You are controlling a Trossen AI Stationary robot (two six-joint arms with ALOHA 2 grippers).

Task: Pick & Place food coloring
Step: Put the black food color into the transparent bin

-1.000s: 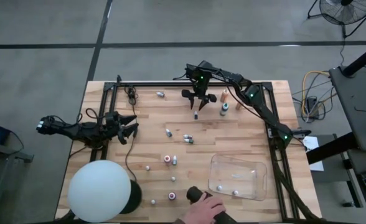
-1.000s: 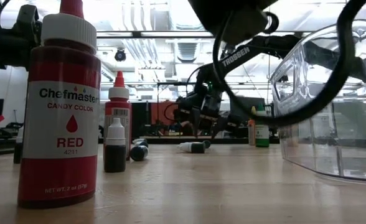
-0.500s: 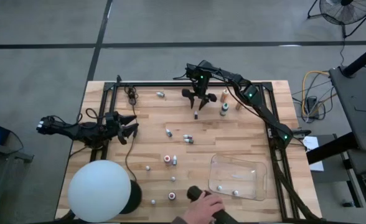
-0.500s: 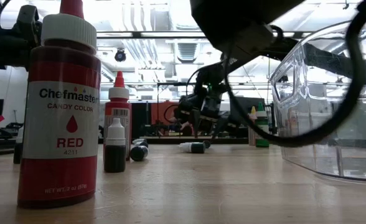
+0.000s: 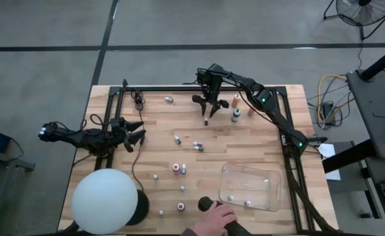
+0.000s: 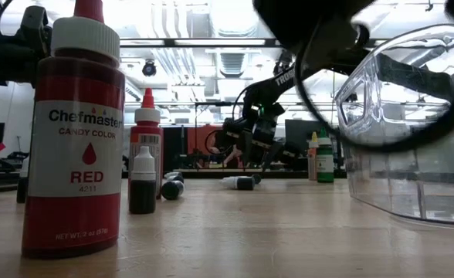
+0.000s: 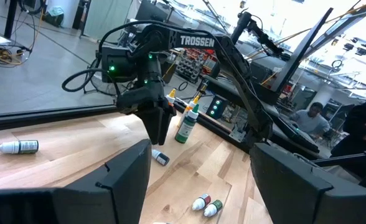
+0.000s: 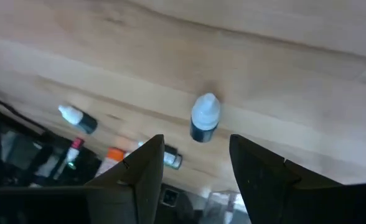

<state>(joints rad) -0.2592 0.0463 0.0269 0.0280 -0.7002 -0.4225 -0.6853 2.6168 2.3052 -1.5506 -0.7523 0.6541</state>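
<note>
Several small food coloring bottles lie or stand about the wooden table (image 5: 271, 141). One with a white cap and dark body (image 5: 206, 121) (image 8: 204, 118) lies on its side at the far middle. My right gripper (image 5: 208, 110) (image 8: 198, 167) slants down just over it, open, with the bottle beyond its fingertips and untouched. The left wrist view shows the same bottle (image 7: 160, 157) under that gripper (image 7: 159, 127). My left gripper (image 5: 135, 134) waits open at the table's left side.
A clear plastic tray (image 5: 271, 196) sits at the near right with two bottles inside. A big white ball (image 5: 106, 200) stands at the near left. A person's hand (image 5: 217, 219) rests at the near edge. Upright bottles (image 5: 236, 109) stand right of my right gripper.
My right gripper has tipped a little over the white-capped bottle while staying in place. The bottle has not moved. The person's hand at the near edge has shifted slightly.
</note>
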